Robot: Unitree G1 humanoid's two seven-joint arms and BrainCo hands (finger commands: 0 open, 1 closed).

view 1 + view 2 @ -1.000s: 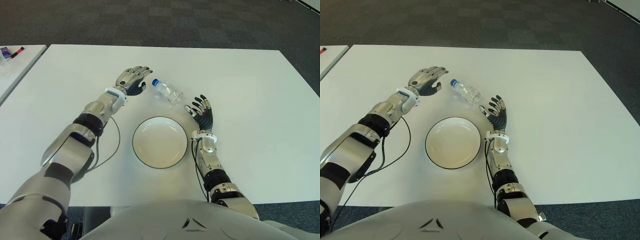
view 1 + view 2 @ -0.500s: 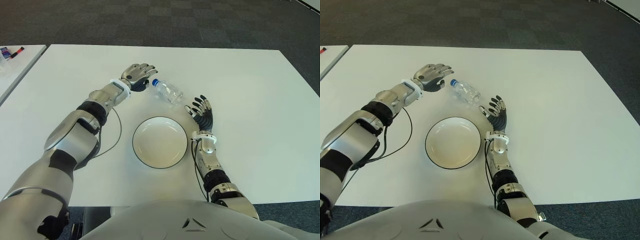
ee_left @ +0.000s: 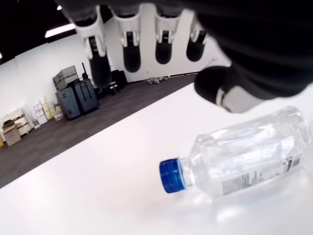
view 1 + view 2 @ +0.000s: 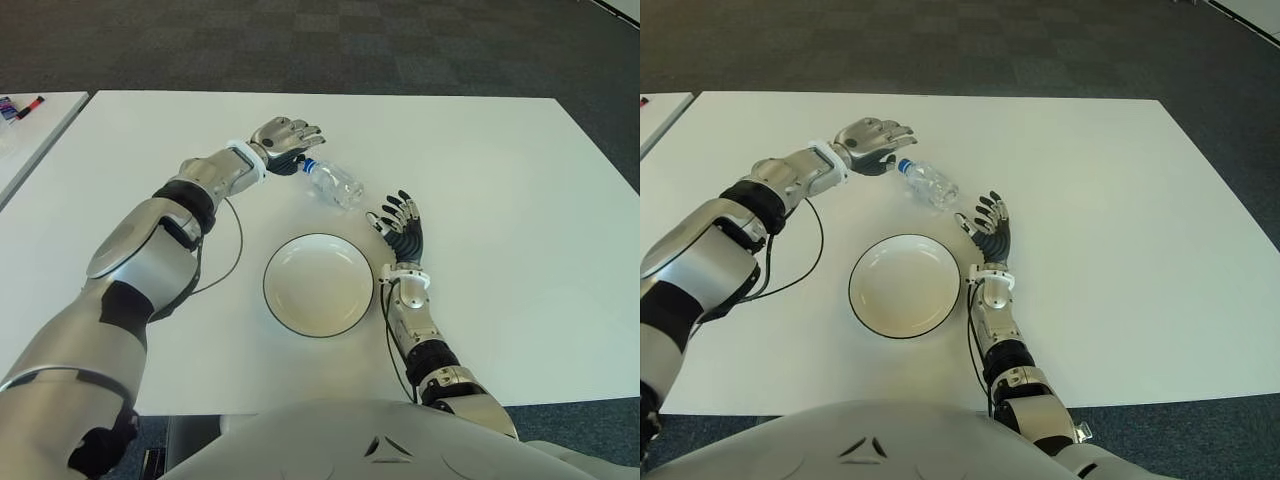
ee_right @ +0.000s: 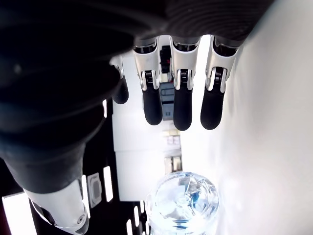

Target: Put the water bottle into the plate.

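the water bottle (image 4: 334,182) is clear plastic with a blue cap, lying on its side on the white table (image 4: 500,170), cap end toward my left, just beyond the plate (image 4: 318,284). the plate is round, white with a dark rim, sitting flat near my body.

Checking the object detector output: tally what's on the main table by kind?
water bottle: 1, lying on its side, blue cap
plate: 1, white, dark rim
robot hands: 2, left hand and right hand
Total: 4
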